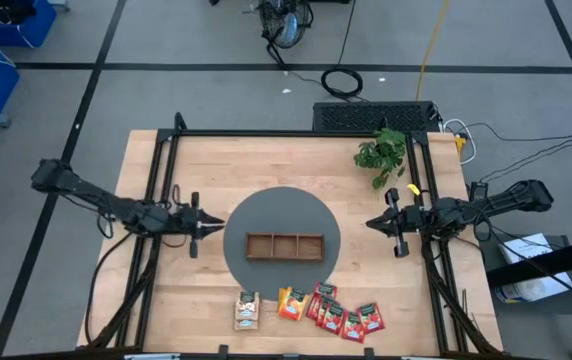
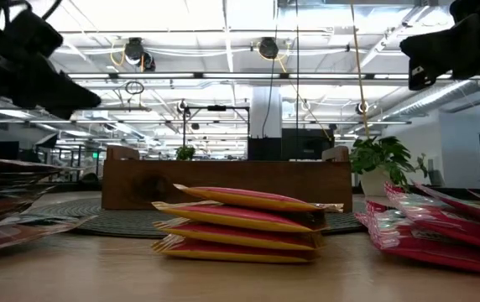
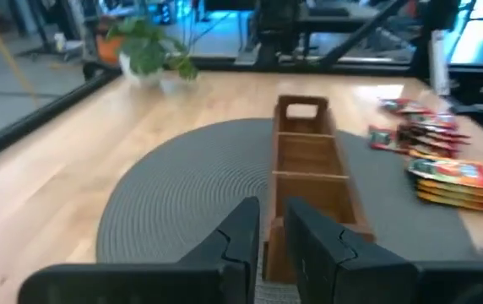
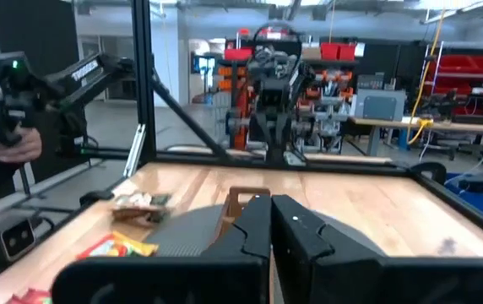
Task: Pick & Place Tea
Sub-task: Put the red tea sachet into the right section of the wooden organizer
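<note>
This is a robotics lab or workshop in an open industrial hall: exposed ceiling ducts (image 2: pixel 265 46) and strip lights overhead, a grey taped floor (image 1: pixel 216 85) with loose cables (image 1: pixel 342 80), red and blue storage bins (image 4: pixel 465 72) on benches, and a black metal frame (image 1: pixel 286 133) around the wooden table's (image 1: pixel 266 160) edges.

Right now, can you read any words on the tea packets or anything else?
None can be read.
Tea sachets: printed labels show, but too small and blurred to read.
Wooden tray: no writing visible.
Room signs behind the table in the right wrist view: too blurred to read.
</note>
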Available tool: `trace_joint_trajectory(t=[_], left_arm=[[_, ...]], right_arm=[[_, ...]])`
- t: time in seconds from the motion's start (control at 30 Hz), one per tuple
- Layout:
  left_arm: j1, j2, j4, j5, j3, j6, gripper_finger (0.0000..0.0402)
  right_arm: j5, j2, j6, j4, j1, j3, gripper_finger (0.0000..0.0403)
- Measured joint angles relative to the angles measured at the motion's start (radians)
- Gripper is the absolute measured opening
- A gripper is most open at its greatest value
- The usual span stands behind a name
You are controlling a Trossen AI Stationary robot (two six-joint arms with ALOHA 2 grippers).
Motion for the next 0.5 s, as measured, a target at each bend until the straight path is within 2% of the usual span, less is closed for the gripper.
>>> trace_joint_trajectory(t=[0.13, 0.2, 0.27, 0.33, 0.5], left_arm=[[0.017, 0.179, 0.251, -0.078, 0.002, -0.003, 0.0062], [0.03, 0.252, 0.376, -0.062, 0.041, -0.001, 0.0063], [0.027, 0.319, 0.37, -0.007, 0.117, 0.021, 0.0062], [0.006, 0.407, 0.297, 0.016, 0.226, 0.038, 0.0062], [-0.076, 0.69, 0.186, -0.037, 0.535, 0.186, 0.0062]], right_arm=[[0.0, 0.003, -0.035, -0.007, 0.0, 0.0, 0.0], [0.0, 0.003, -0.058, -0.026, 0.0, 0.0, 0.0], [0.0, 0.004, -0.061, -0.044, 0.0, 0.0, 0.0], [0.0, 0.004, -0.061, -0.063, 0.0, 0.0, 0.0], [0.0, 0.005, -0.061, -0.075, 0.0, 0.0, 0.0]])
